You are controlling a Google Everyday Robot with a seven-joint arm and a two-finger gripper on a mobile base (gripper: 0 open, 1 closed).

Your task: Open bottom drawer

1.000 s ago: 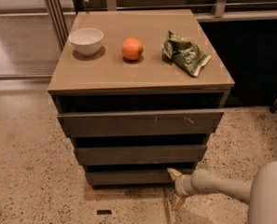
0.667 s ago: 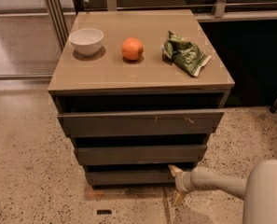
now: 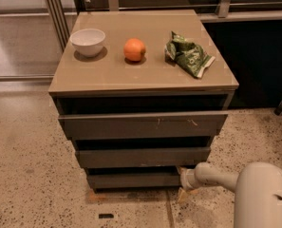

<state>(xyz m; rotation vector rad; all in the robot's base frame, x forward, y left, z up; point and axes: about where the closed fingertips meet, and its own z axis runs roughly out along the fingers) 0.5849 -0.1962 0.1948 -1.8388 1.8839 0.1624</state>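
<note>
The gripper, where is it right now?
In the camera view the gripper is low on the right, at the right end of the bottom drawer, just above the speckled floor.

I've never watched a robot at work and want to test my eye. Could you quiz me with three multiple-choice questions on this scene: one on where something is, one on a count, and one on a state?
1. Where is the gripper?
A. Raised high above everything.
B. Low down, at the right end of the bottom drawer.
C. Far left, on the floor.

2. How many things lie on the cabinet top?
A. One.
B. Five.
C. Three.

3. How does the white bowl stand?
A. Upright, mouth up.
B. Upside down.
C. On its side.

Answers:
1 B: it sits by the right end of the lowest front.
2 C: the bowl, an orange and a green bag.
3 A: its hollow inside shows from above.
</note>
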